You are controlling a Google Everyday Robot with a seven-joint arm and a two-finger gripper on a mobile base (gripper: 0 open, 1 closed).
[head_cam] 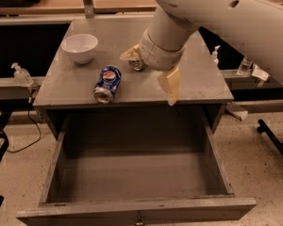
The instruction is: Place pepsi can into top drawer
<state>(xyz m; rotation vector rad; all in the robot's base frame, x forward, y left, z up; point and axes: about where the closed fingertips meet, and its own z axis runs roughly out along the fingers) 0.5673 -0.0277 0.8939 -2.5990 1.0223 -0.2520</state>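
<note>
The white robot arm (217, 13) sweeps in from 1 o'clock across the grey cabinet top (198, 79). Below it, filling the frame from 4 to 8 o'clock, the top drawer (52, 166) stands pulled out, with nothing inside. The gripper (149, 77) hangs over the cabinet top just above centre, its cream fingers (170, 83) spread wide and holding nothing. At 11 o'clock sits a white bowl (79, 47). The pepsi can (107, 83) lies on its side on the cabinet top at 8 o'clock of the gripper, apart from it. A pale can (137, 64) lies just beside the farther finger.
</note>
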